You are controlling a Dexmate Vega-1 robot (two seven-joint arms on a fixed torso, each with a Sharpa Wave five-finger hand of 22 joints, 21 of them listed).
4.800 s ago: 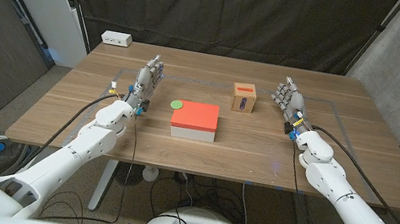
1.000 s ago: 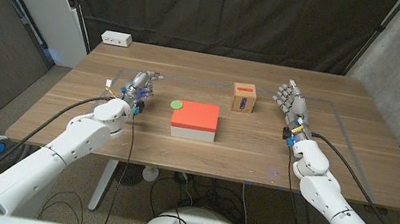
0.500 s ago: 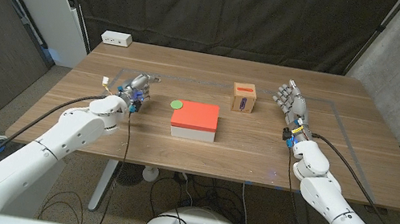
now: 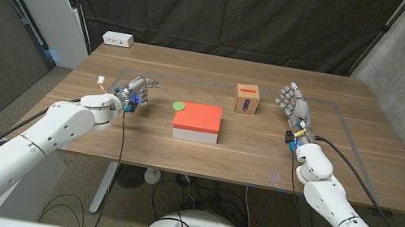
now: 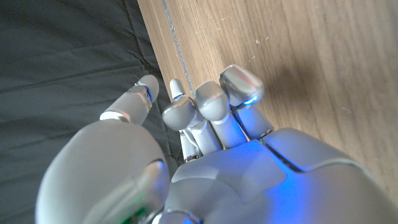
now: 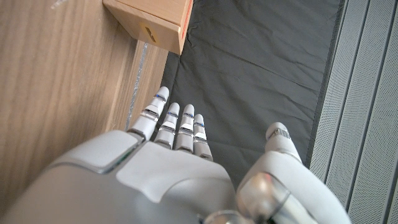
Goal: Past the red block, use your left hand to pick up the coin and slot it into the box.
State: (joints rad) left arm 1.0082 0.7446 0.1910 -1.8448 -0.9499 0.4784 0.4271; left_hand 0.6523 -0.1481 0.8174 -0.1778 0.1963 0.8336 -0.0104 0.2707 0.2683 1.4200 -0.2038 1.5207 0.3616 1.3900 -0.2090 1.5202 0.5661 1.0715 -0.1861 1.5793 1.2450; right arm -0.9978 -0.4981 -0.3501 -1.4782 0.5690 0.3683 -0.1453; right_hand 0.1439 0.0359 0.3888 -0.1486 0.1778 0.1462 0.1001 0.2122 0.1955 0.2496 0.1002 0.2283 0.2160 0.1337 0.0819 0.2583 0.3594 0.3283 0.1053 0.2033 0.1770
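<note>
A long wooden table (image 4: 204,151) stands before a black curtain (image 4: 228,10). The flat red block (image 4: 198,117) sits mid-table; the round green coin (image 4: 179,105) touches its ten o'clock corner, the small wooden box (image 4: 247,99) at two o'clock. The left hand (image 4: 136,88) at nine o'clock is empty, fingers curled; the right hand (image 4: 294,104) is empty, fingers spread.

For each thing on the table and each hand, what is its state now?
coin: lying on red block, untouched
red block: under the coin
box: upright, slot on top
left hand: empty, fingers curled
right hand: open, empty
</note>
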